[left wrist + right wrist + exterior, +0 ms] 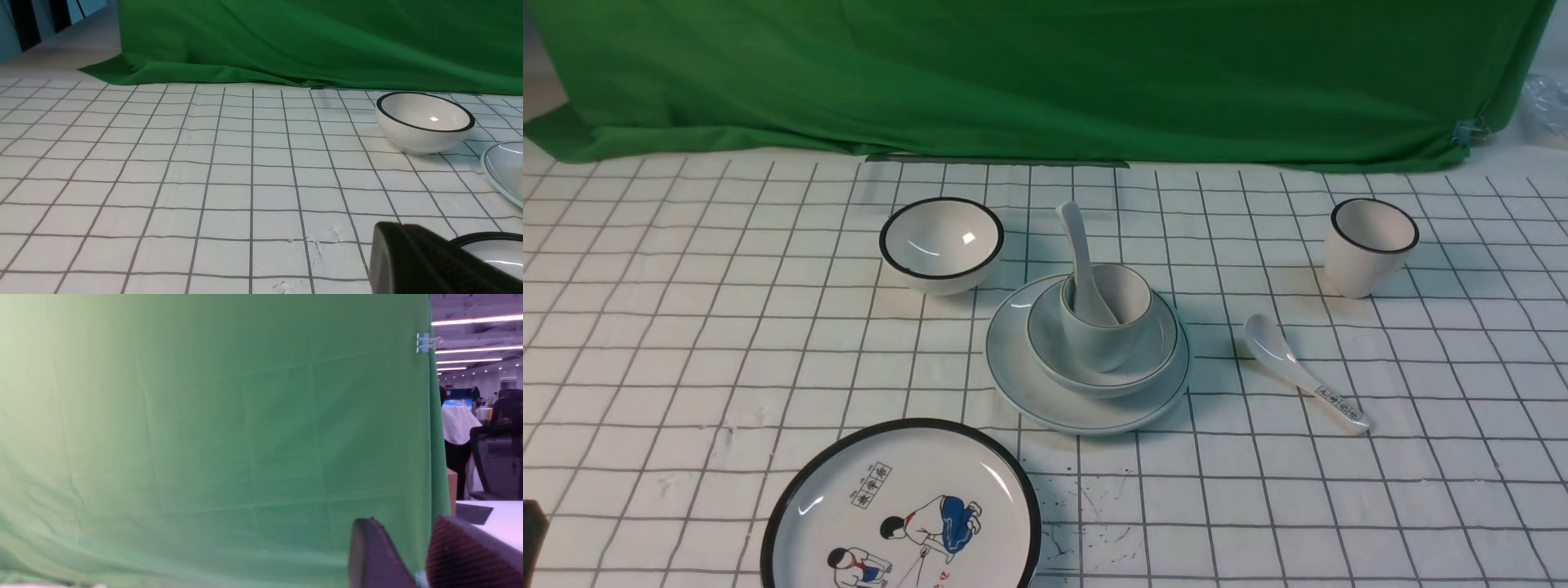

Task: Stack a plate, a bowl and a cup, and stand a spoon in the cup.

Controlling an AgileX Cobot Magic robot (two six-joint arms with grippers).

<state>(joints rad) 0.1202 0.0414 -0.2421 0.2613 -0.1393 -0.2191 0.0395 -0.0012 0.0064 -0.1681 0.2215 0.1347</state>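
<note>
The plate [1045, 400] lies mid-table on the checked cloth. The bowl [1094, 380] sits on it, and the cup [1103, 339] stands in the bowl. The spoon [1080, 245] stands in the cup, its handle leaning up and back to the left. An edge of the plate also shows in the left wrist view [502, 171]. My left gripper [392, 228] is low at the near left, well away from the stack, its fingers together and empty. My right gripper [406, 522] is raised and faces the green curtain, with a small gap between its fingers and nothing in it.
A black-rimmed bowl [941, 245] stands back left of the stack. A black-rimmed cup [1368, 249] stands far right. A spoon with a printed handle [1298, 371] lies right of the stack. A cartoon plate [903, 514] lies near front left. A green curtain [1045, 73] closes the back.
</note>
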